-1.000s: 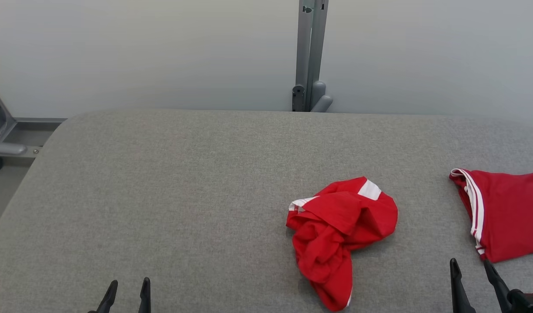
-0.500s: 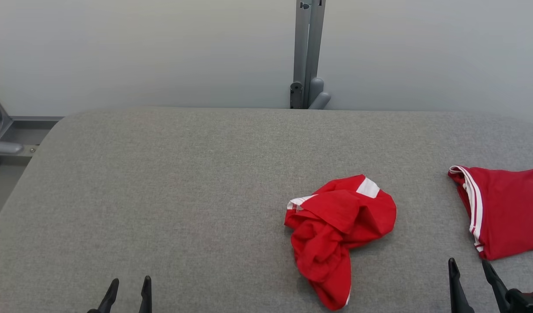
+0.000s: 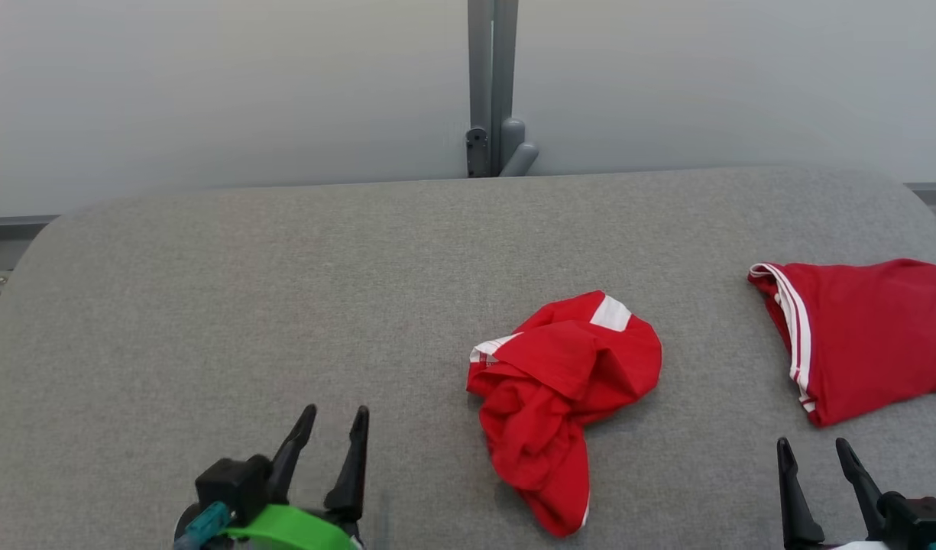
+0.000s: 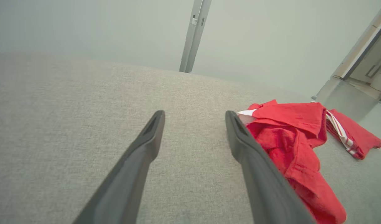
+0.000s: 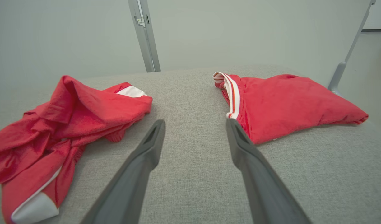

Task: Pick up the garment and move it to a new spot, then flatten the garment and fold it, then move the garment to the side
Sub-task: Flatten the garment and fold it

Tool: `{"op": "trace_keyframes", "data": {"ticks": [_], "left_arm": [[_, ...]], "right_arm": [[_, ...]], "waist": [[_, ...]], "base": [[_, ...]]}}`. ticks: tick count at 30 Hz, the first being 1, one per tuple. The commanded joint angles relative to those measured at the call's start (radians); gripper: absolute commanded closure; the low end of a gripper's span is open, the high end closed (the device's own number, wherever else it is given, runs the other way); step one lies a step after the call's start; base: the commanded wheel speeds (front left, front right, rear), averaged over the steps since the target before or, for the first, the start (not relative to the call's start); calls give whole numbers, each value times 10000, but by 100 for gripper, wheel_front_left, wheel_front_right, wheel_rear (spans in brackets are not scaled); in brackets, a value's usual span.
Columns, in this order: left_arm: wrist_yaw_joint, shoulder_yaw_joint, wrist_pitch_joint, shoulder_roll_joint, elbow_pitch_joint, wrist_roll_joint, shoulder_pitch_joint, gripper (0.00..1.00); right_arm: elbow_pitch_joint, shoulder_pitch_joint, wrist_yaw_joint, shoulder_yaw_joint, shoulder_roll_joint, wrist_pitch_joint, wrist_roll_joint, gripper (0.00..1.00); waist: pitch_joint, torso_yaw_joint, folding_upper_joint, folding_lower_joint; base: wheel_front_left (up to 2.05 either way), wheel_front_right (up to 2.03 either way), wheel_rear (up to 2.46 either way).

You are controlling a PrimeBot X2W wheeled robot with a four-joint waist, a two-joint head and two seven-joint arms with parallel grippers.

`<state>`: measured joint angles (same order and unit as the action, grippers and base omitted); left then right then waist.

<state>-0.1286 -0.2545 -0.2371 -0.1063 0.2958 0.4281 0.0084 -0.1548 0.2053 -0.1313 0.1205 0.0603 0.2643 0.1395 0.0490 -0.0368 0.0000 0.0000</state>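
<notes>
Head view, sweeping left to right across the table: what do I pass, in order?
The left gripper, open → crumpled red garment → folded red garment with white stripes.

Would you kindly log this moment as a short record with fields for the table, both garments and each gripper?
table: grey fabric top
crumpled garment: red, white trim, bunched near the middle
second garment: red, striped edge, lying flatter at the right
left gripper: open, empty, left of the crumpled garment
right gripper: open, empty, pointing between the two garments
</notes>
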Motion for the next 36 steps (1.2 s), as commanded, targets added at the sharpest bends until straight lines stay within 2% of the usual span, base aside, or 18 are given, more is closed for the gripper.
{"op": "trace_keyframes", "data": {"ticks": [1, 8, 15, 26, 36], "left_arm": [[-31, -297, 58, 12, 71, 140, -412, 0], [-32, -1568, 496, -190, 863, 852, -1948, 0], [-33, -2340, 993, -270, 1665, 1772, -2916, 0], [-33, -3020, 1118, -152, 2601, 3069, -4170, 0], [-34, -3942, 1455, -432, 3695, 3699, -5146, 0]], "right_arm": [[1, -126, 12, 14, 26, -5, -30, 0], [-13, -329, 12, -72, 53, -3, -100, 0], [1, -513, 12, -122, 9, -5, -87, 0], [-16, -819, 12, -147, -55, -5, -81, 0], [-86, -1087, 12, -288, -85, -5, -113, 0]], "waist": [[-219, 340, 0, 0], [-609, 1121, 0, 0], [-996, 1661, 0, 0], [-1466, 1838, 0, 0], [-1668, 1874, 0, 0]], "base": [[0, 0, 0], [0, 0, 0], [0, 0, 0], [0, 0, 0], [0, 0, 0]]}}
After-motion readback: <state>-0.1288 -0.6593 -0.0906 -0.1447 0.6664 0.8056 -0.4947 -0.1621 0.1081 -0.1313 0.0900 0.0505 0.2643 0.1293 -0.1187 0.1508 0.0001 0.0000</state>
